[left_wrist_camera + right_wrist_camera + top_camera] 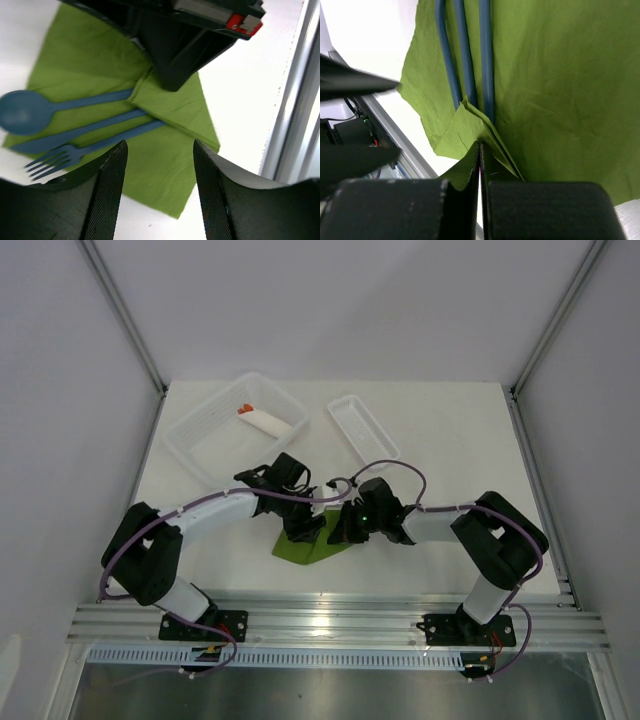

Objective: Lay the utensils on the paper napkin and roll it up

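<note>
- Top external view: the olive-green paper napkin (pixel 300 548) lies on the white table (pixel 450 440), between the two arms.
- The left gripper (pixel 303 525) and right gripper (pixel 338 530) meet over the napkin's middle. Their jaws are too small to read from here.
- Beyond the napkin, to the left, a clear plastic bin (pixel 195 440) holds a white paper roll (pixel 268 423) with an orange tip.
- Beyond the napkin, to the right, stands a narrow clear tray (pixel 362 426).
- Left wrist view: the left gripper (pixel 159 150) hangs over the napkin (pixel 90 55), fingers spread with nothing between them.
- A dark blue spoon (pixel 22 111), knife (pixel 75 134) and fork (pixel 55 156) lie side by side on the napkin.
- The right gripper (pixel 172 82) pinches a napkin corner folded over their handle ends.
- Right wrist view: the right gripper (pixel 479 150) has its fingers pressed together on that fold of the napkin (pixel 560 90).
- Three blue handles (pixel 465 50) run under the fold.
</note>
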Controlling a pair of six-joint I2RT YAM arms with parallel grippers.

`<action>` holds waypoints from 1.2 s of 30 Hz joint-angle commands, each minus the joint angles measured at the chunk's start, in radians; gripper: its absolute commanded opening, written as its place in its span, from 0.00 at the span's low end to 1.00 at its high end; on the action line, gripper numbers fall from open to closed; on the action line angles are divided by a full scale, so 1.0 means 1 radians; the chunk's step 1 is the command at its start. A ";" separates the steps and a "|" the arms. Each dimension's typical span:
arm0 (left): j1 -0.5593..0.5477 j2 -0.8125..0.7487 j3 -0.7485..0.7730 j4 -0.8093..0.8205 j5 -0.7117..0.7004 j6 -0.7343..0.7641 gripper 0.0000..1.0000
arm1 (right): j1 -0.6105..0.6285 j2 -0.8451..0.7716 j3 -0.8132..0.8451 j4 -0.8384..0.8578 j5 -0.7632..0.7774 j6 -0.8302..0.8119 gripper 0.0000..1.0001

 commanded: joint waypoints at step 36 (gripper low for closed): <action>-0.116 0.188 0.113 -0.044 -0.048 0.329 0.54 | -0.066 0.060 -0.021 0.142 -0.099 0.093 0.00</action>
